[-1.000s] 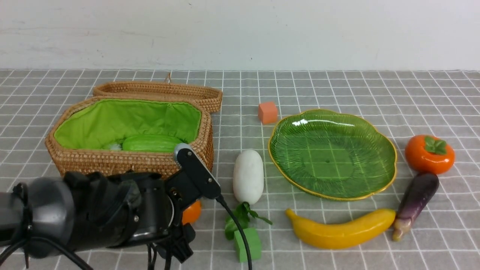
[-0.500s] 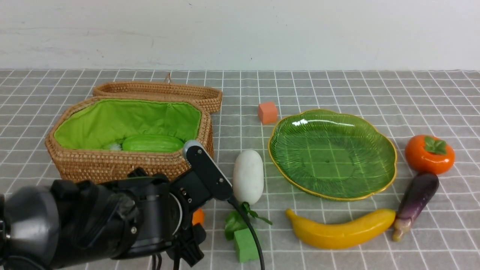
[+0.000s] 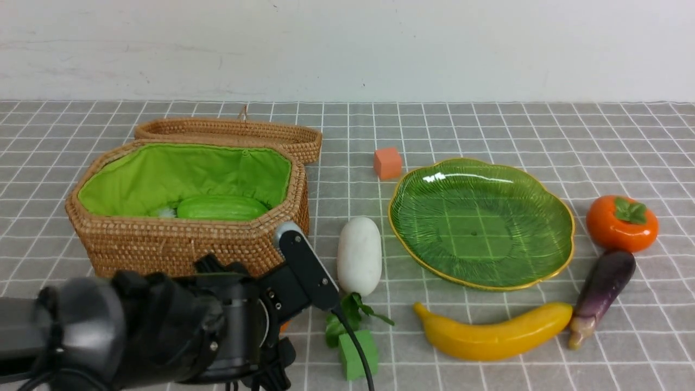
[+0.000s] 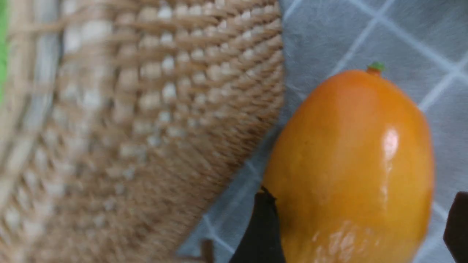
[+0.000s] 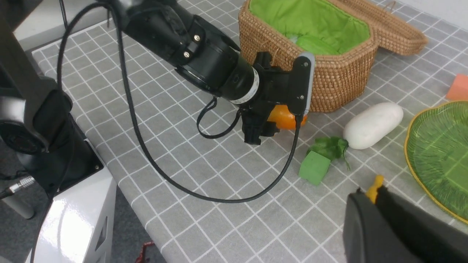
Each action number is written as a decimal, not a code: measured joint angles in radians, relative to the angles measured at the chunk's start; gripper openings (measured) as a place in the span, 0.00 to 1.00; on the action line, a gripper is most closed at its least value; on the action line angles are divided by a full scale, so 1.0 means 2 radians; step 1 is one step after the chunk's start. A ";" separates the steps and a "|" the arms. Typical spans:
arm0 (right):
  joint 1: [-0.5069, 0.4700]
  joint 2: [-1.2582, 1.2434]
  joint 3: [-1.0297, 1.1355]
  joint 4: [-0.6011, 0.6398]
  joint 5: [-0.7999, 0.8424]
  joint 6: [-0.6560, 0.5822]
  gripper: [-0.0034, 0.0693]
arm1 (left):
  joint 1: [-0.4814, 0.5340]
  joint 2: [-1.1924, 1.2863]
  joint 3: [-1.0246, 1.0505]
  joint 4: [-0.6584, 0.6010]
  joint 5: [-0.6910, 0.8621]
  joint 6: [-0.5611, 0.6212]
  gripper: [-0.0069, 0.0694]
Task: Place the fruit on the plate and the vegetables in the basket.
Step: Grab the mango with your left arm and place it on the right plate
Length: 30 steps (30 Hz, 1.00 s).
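The front view looks forward from between the arms, tilted slightly down across the counter (image 3: 488, 125) to the white wall (image 3: 347, 49), with the basket (image 3: 163, 244) left of centre and the left arm (image 3: 136, 331) bulking in the lower left of the frame. The left wrist view sits very near the mango (image 4: 351, 164) and the basket's blurred weave. The right wrist view looks from higher and farther off, sharing basket, radish (image 3: 359, 255) and green cube (image 3: 358, 353) with the front view.
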 joint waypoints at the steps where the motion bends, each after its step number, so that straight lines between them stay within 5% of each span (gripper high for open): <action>1: 0.000 0.000 0.000 0.000 0.000 0.000 0.12 | 0.000 0.003 0.000 0.002 0.000 0.000 0.87; 20: 0.000 0.000 0.000 0.002 0.007 0.000 0.12 | 0.000 0.026 -0.003 0.006 0.002 -0.002 0.79; 30: 0.000 0.000 0.000 0.006 -0.015 0.000 0.12 | -0.003 -0.127 0.001 -0.124 0.020 0.061 0.79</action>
